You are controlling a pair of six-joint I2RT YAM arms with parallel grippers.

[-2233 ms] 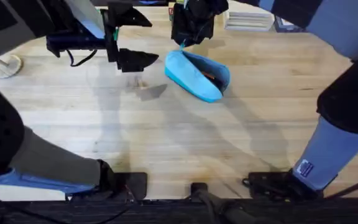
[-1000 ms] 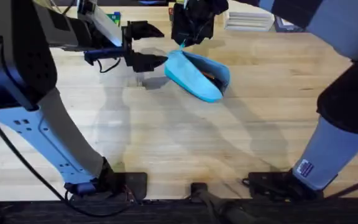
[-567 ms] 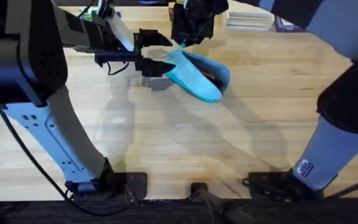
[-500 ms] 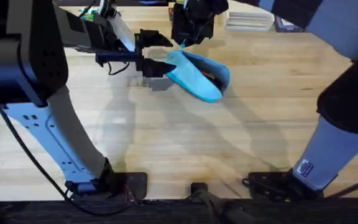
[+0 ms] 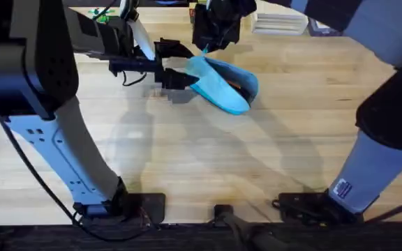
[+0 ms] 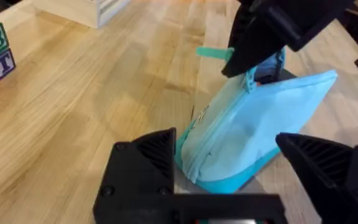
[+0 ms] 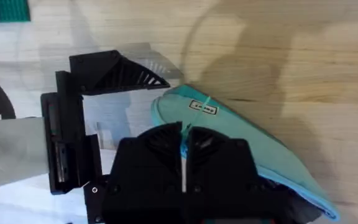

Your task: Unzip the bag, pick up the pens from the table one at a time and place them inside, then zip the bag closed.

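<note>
Closing stage of the zip step, judged from the layout. The bag lies on the far middle of the table, tilted, its mouth partly agape with something orange-red visible inside in the overhead view. The left gripper is spread wide, one finger on each side of the bag's near end; the fingers stand just beside the fabric and have not clamped it. The right gripper sits at the bag's upper end, pinched shut on the teal zipper pull, which sticks out beside its black fingers in the left wrist view; in the right wrist view the pull's cord runs up between that gripper's closed tips. To do this step well, the left gripper should probably close firmly on the bag's end before any pull begins, so the soft pouch is anchored and held taut rather than dragged along the table. The right gripper should then draw the pull straight along the zipper line, keeping the pull low and in line with the teeth to avoid buckling fabric.
</note>
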